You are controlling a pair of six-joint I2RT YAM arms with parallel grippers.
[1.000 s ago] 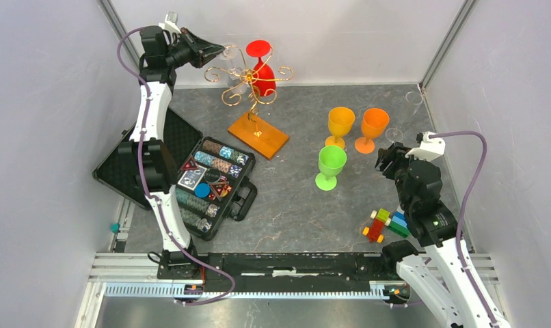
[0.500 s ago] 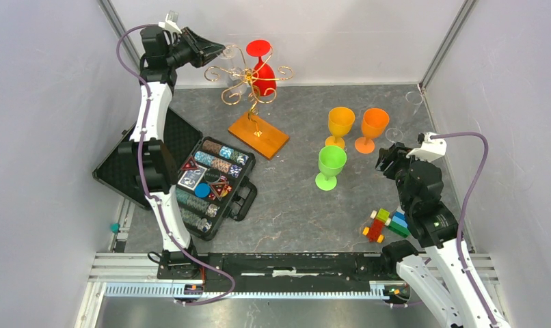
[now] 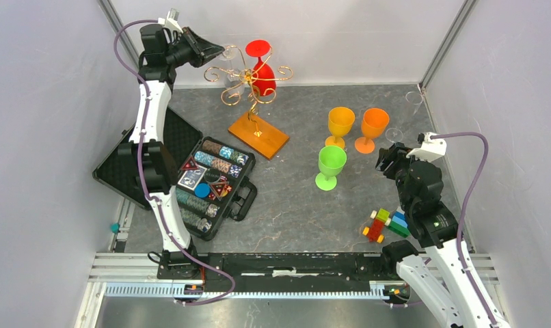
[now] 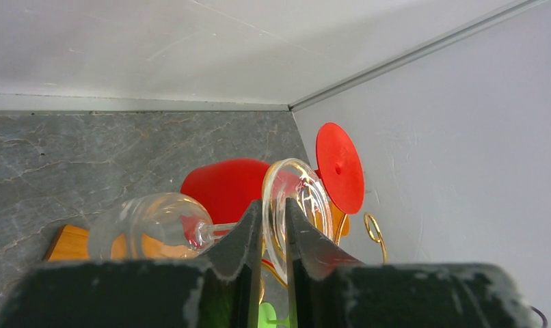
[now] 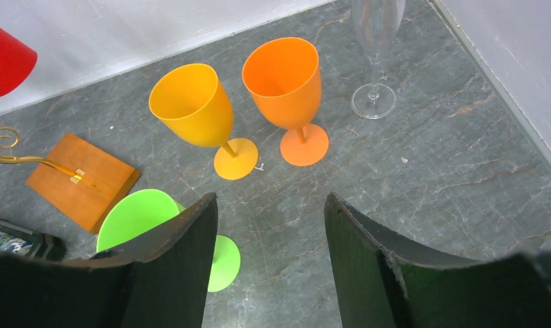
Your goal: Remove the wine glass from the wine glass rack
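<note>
Wine glass [image 4: 150, 225] of clear, thin glass hung at the left side of the wine glass rack [image 3: 259, 135], at the far end of the tabletop [image 5: 430, 171] near the back wall. In the left wrist view its long axis ran across the picture: rounded bowl to the left, slim stem in the middle, flat round foot to the right. The foot stood edge-on between the fingers [image 4: 242, 236] of the left gripper [image 4: 273, 212], which were nearly closed and pinching its rim. From overhead the glass was too faint to trace clearly.

The rack was a tree of gold wire with curled scroll arms on a thin stem, fixed to a flat, rectangular orange-brown wooden base. A red wine glass [image 3: 262, 72], opaque and smooth, hung just beside the clear one, its disc foot uppermost and its bowl below.

The right gripper [image 5: 269, 205] hovered over the right side of the tabletop, well apart from the rack, its dark fingers spread wide with nothing between them. Below it stood three matte plastic goblets, upright: a yellow goblet [image 5: 191, 106], an orange goblet [image 5: 283, 82] and a green goblet [image 5: 132, 219]. A tall clear flute [image 5: 375, 41] stood near the right wall. The tabletop had a grey, veined, stone-like surface. A black case of poker chips [image 3: 211, 184] lay open on the left.
</note>
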